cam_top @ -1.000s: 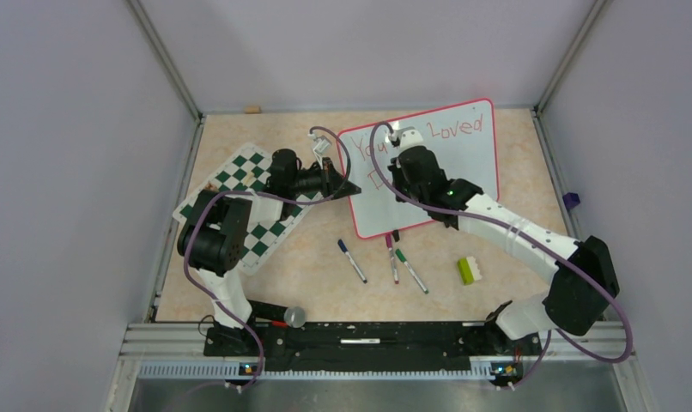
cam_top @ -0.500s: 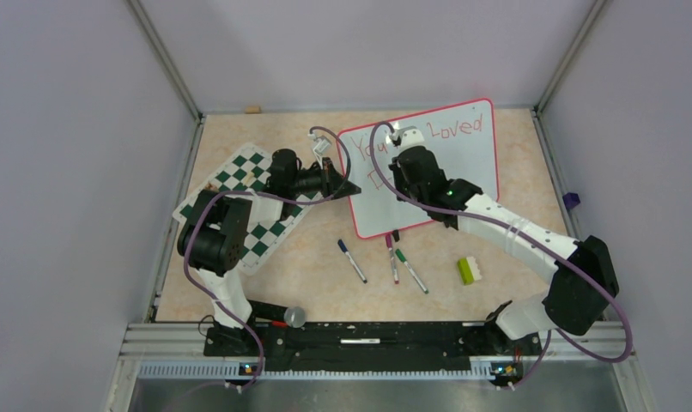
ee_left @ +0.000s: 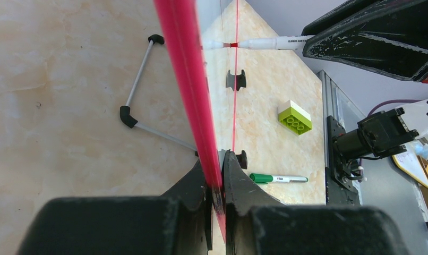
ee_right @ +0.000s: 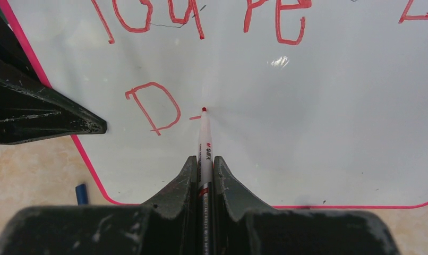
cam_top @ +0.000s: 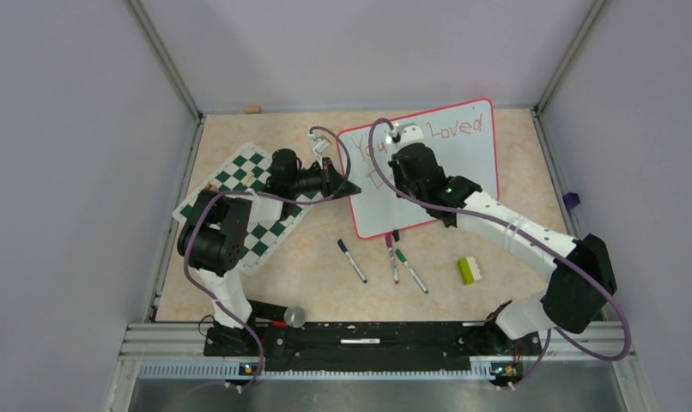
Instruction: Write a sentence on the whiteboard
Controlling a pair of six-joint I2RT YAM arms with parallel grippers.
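The whiteboard (cam_top: 463, 163) stands propped up at the back of the table, with "You" and "Loved" on it in red. My left gripper (cam_top: 347, 186) is shut on its left edge; the red-pink frame (ee_left: 185, 79) runs between the jaws of the left gripper (ee_left: 216, 170). My right gripper (ee_right: 204, 164) is shut on a red marker (ee_right: 204, 138). The marker tip touches the whiteboard (ee_right: 318, 117) just right of a red "D" (ee_right: 152, 106), at the end of a short red stroke. The top view hides the right fingers under the wrist.
A blue marker (cam_top: 352, 260), a dark red marker (cam_top: 391, 257) and a green marker (cam_top: 411, 270) lie in front of the board. A green-and-white brick (cam_top: 469, 270) sits to their right. A checkered chess mat (cam_top: 248, 197) lies at the left, under the left arm.
My right wrist has shifted slightly across the board, uncovering more of the "D". The left arm has not moved.
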